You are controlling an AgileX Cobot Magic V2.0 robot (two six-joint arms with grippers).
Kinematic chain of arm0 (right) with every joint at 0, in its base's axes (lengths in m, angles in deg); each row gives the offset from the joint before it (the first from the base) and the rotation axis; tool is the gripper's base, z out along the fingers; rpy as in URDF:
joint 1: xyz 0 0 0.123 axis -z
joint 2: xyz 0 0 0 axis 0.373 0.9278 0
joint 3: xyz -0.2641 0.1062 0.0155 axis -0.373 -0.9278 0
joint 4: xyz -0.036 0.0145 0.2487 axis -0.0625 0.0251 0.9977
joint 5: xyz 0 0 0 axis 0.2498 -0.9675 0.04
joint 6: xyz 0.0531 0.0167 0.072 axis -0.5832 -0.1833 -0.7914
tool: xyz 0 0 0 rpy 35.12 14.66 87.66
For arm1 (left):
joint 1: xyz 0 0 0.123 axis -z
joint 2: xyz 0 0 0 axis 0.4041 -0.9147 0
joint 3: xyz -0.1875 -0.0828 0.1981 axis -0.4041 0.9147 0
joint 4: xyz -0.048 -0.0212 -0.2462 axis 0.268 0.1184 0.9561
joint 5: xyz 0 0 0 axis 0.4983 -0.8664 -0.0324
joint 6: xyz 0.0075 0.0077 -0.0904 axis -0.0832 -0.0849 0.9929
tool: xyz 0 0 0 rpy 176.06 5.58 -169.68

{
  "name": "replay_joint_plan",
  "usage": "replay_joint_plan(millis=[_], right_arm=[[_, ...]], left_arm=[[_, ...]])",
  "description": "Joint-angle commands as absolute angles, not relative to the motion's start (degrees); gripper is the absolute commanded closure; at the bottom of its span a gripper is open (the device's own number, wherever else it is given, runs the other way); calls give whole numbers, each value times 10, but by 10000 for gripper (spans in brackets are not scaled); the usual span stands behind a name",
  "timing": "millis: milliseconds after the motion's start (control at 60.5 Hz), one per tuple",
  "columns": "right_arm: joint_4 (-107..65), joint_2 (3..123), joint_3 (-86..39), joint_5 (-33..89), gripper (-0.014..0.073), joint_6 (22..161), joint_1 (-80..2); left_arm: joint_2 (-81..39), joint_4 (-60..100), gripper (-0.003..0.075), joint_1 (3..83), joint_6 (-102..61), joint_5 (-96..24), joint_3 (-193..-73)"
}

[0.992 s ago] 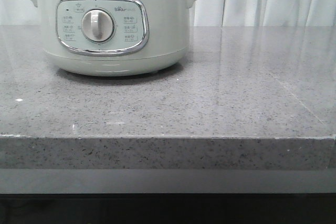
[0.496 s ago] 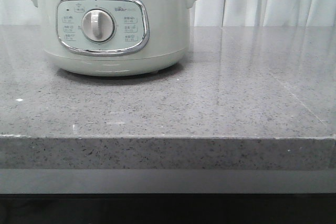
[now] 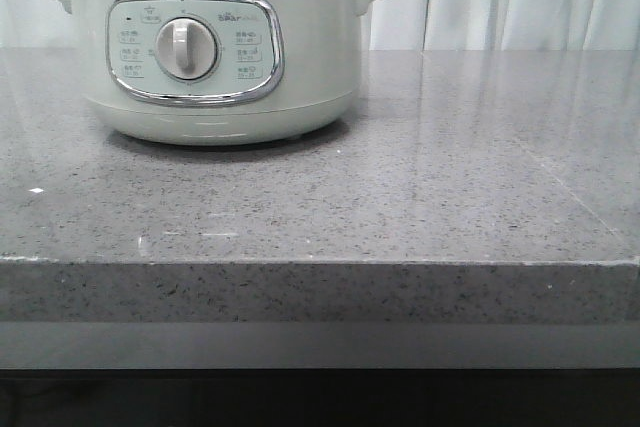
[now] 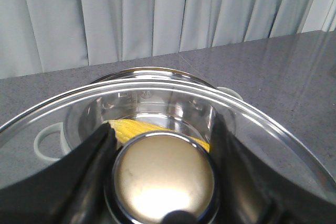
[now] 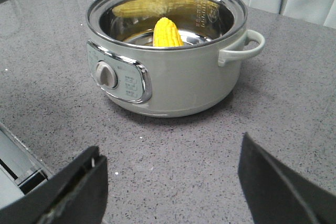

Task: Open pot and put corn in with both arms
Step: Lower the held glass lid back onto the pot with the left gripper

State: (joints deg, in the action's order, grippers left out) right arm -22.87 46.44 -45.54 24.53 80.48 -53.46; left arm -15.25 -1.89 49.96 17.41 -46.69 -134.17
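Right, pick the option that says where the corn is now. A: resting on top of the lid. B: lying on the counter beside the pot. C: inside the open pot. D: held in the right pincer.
C: the corn stands inside the open pot, and the right pincer is open and empty.

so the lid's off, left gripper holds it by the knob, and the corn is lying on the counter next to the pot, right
Not quite: the corn is inside the pot, not on the counter, as the right wrist view shows. The rest holds: the left gripper grips the lid by its knob.
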Motion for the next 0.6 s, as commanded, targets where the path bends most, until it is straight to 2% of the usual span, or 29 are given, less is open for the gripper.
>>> replay_joint_plan(millis=[0, 579], right_arm=[[-224, 460, -441, 291, 53, 807, -534], [-224, 460, -441, 291, 53, 807, -534]], left_arm=[[-195, -11, 545, 500, 177, -375, -1399], [-485, -26, 545, 500, 172, -368, -1624]])
